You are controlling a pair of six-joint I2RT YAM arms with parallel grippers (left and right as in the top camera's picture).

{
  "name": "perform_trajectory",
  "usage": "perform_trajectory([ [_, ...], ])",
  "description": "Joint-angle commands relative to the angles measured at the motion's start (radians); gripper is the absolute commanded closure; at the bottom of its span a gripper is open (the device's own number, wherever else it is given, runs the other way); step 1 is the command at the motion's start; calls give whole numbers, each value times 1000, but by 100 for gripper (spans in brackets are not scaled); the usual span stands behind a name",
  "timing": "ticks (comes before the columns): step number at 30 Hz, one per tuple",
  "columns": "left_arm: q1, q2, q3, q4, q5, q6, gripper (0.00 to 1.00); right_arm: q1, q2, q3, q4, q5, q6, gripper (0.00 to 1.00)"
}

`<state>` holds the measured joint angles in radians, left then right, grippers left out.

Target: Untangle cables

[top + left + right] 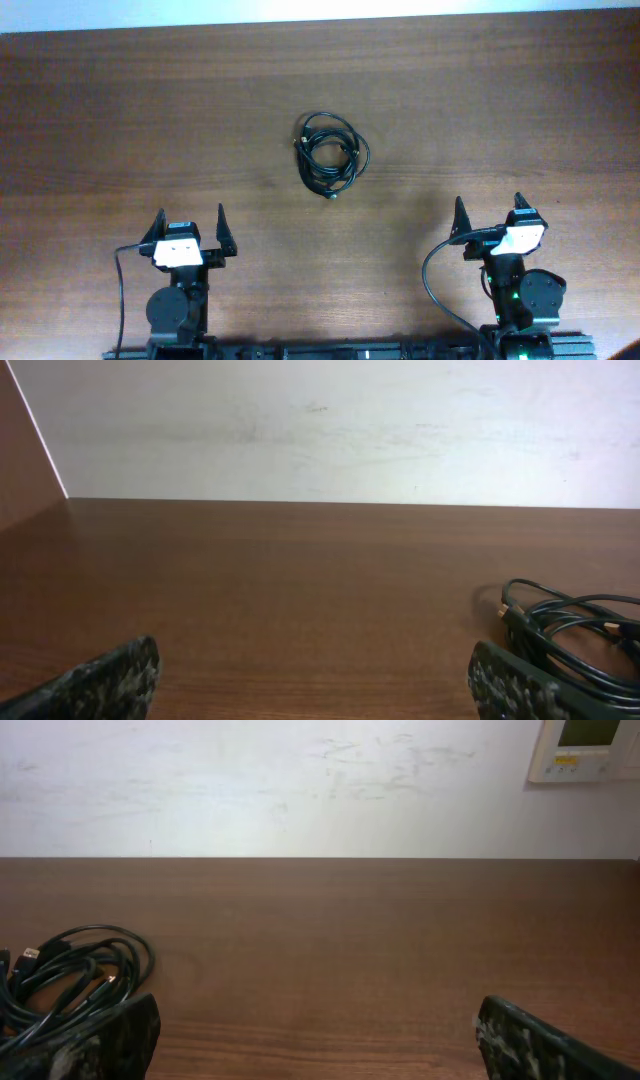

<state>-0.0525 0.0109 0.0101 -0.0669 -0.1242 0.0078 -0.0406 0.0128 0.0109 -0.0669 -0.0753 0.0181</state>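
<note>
**Condition.** The left end effector and the right end effector both sit raised over the near edge of the bench. Each has its fingers spread wide and holds nothing. The cables lie as one small dark coil of overlapping loops, flat on the bench. The coil is ahead of the left end effector and to its right, and ahead of the right end effector and to its left. It is well apart from both and roughly midway between them. The left wrist view has the coil just beyond that unit's right finger, and the right wrist view has it beyond that unit's left finger. One plug end sticks out on the side of the coil nearest the end effectors.

**Step in hand (judgement).** No strand has been taken up, so the work stands at the approach.
- Bring both units forward and inward so they arrive on opposite flanks of the coil.
- Let one pinch an outer loop or the exposed plug end. The other should pin or lift a different strand.
- Draw the two apart slowly.
- The cords are thin and lie flat, so the fingers must close at the bench surface. A high closure would likely miss.
- Gripping the whole bundle would likely tighten the tangle.

How many separate cords make up the coil cannot be told.

**Containers.** No bin, tray or box appears in any view, so there are no contents to report.
</note>
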Motion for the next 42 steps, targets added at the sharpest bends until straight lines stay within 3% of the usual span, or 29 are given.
perform_trajectory([
  [1, -4, -5, -1, -6, -4, 8, 1, -6, -6, -5, -7, 9, -3, 2],
  [39, -4, -5, -1, -6, -4, 8, 1, -6, -6, -5, -7, 8, -2, 1],
  [40, -4, -5, -1, -6, -4, 8, 1, -6, -6, -5, -4, -27, 3, 2],
  [42, -4, -5, -1, -8, 41, 3, 1, -6, -6, -5, 13, -206, 178, 2],
])
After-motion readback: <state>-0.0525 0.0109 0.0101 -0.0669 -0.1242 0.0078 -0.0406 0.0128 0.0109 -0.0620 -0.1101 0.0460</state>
